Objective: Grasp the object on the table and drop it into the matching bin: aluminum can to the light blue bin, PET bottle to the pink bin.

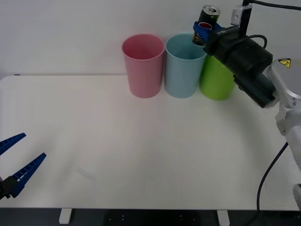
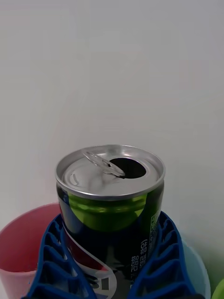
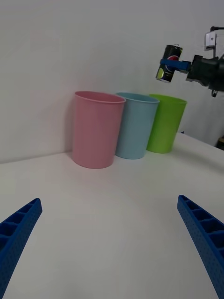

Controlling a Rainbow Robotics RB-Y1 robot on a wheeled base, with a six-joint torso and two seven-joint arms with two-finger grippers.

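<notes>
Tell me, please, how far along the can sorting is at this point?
Done: the aluminum can is off the table, gripped by the right gripper between its blue fingers. In hand: it is held aloft, tilted, near the far right rim of the light blue bin. Left: centring it over that bin and releasing. The left gripper waits open at the table's near left edge.

Can [image 1: 207, 23] above light blue bin [image 1: 182, 66]

Likely a lab, bare white wall, plain white table [image 1: 141, 155], yellow warning sticker [image 1: 284, 62]
</notes>
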